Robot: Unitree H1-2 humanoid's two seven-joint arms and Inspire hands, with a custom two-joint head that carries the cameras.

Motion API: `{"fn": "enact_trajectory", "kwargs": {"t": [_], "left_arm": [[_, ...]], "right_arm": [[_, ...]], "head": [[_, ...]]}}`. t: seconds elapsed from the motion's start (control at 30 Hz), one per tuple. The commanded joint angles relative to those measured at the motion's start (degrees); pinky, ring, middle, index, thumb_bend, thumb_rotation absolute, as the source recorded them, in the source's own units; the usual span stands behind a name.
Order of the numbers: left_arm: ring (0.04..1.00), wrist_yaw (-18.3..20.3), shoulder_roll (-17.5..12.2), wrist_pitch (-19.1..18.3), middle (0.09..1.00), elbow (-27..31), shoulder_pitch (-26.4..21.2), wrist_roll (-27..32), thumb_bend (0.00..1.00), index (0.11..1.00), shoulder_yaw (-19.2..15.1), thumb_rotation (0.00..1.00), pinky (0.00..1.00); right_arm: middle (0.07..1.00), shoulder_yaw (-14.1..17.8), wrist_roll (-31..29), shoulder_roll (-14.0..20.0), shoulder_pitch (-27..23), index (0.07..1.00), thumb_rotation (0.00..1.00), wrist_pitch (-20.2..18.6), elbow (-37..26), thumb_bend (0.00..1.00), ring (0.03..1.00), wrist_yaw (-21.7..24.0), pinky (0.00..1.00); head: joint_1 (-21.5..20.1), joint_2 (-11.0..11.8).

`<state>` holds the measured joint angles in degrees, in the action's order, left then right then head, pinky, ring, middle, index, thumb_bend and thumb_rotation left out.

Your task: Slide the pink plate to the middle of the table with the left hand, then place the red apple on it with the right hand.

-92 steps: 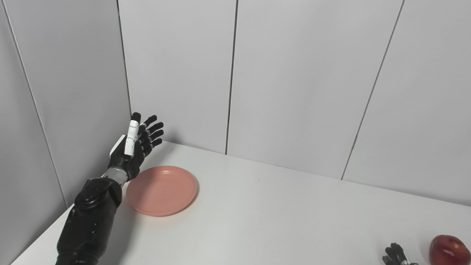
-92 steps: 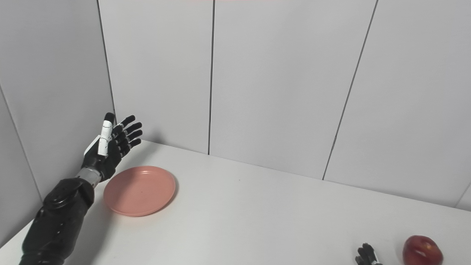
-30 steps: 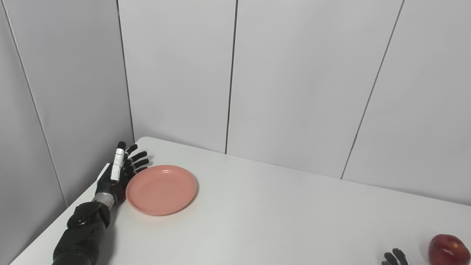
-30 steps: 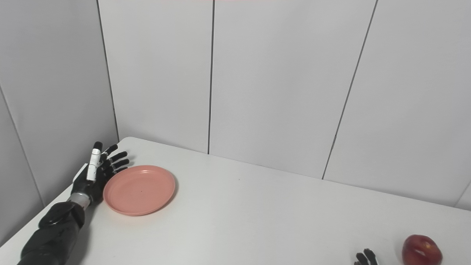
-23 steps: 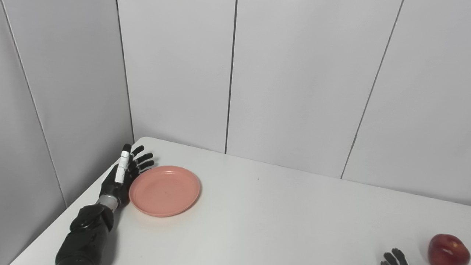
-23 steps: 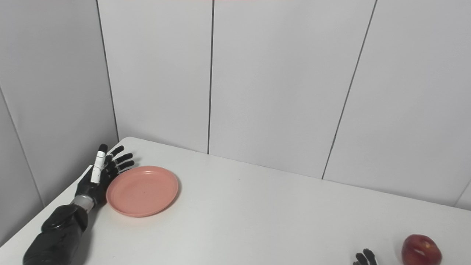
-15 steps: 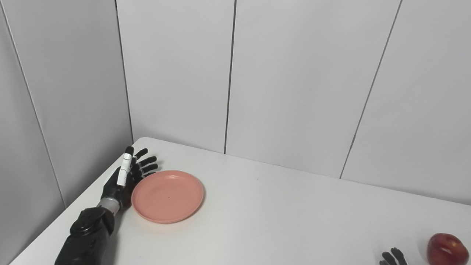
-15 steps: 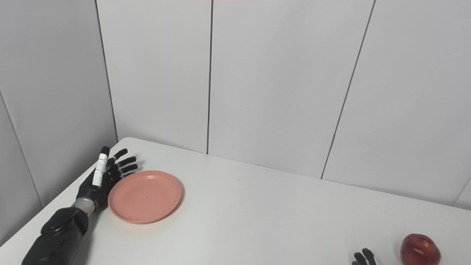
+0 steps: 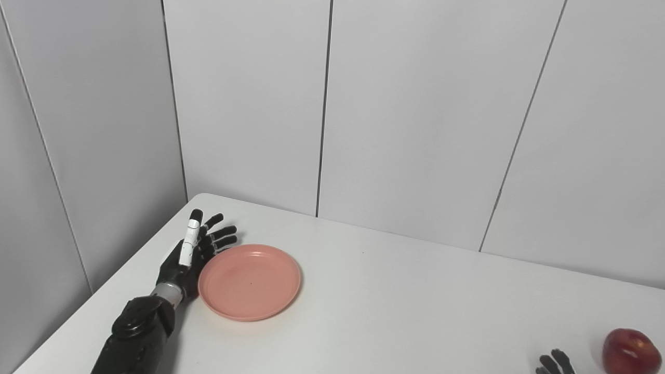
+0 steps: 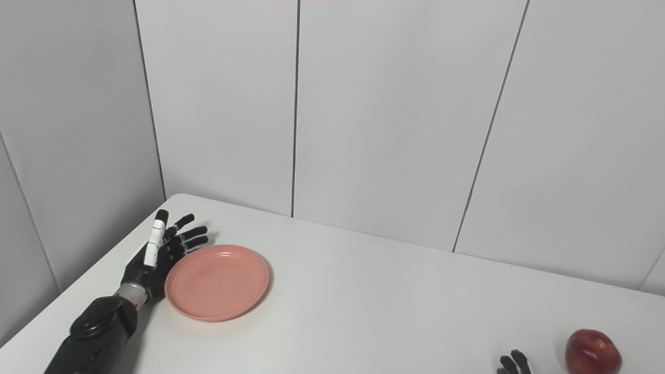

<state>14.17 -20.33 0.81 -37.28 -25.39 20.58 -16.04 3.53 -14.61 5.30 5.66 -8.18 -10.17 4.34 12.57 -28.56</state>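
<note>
1. Left hand (image 9: pixel 191 255): fingers spread, holding nothing, palm edge flat against the left rim of the pink plate (image 9: pixel 249 282).
2. Plate sits flat on the white table (image 9: pixel 395 311), in the left part, near the back-left corner, well short of the middle.
3. Red apple (image 9: pixel 631 351) rests on the table at the far right, near the front edge.
4. Right hand (image 9: pixel 554 363): only fingertips show at the bottom edge, just left of the apple, not touching it. Can't tell if spread or closed.
</note>
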Motion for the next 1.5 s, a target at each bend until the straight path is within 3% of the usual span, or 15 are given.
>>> {"fn": "enact_trajectory", "kwargs": {"t": [0.0, 0.3, 0.7, 1.1, 1.47], "left_arm": [[0.795, -0.3, 0.1, -0.1, 0.781, 1.4, -2.7, -0.8, 0.80, 0.873, 0.7, 0.99, 0.74], [0.821, -1.6, 2.8, -1.8, 0.814, 2.9, -3.2, -1.0, 0.79, 0.870, 1.4, 0.99, 0.78], [0.808, -2.4, 4.5, -0.2, 0.818, 0.0, -5.4, -2.2, 0.87, 0.883, 2.5, 0.96, 0.77], [0.808, -2.5, 6.7, -1.7, 0.829, -0.7, -6.3, -2.8, 0.81, 0.887, 3.6, 1.00, 0.79], [0.816, -3.2, 9.0, -0.4, 0.817, -3.5, -7.6, -3.6, 0.79, 0.879, 4.7, 0.99, 0.76]], "right_arm": [[0.945, -0.4, 0.1, -0.1, 0.2, 0.956, 1.00, -3.1, 0.6, 0.83, 0.965, 0.1, 0.98], [0.941, -0.4, -0.1, -0.5, 0.2, 0.949, 1.00, -3.3, 0.5, 0.84, 0.959, -0.1, 0.98], [0.947, -1.0, 0.4, -0.6, 0.3, 0.947, 1.00, -3.5, 0.1, 0.82, 0.964, -0.4, 0.98], [0.949, -1.7, 0.4, -0.4, 0.3, 0.948, 1.00, -3.2, -0.1, 0.82, 0.966, -0.2, 0.97], [0.949, -2.2, 0.8, -0.3, 0.4, 0.956, 1.00, -3.9, -0.8, 0.80, 0.968, -0.4, 0.97]], "head": [[-0.1, -0.1], [-0.5, -0.2], [-0.8, -0.4], [-1.5, -0.7], [-1.6, -0.9]]}}
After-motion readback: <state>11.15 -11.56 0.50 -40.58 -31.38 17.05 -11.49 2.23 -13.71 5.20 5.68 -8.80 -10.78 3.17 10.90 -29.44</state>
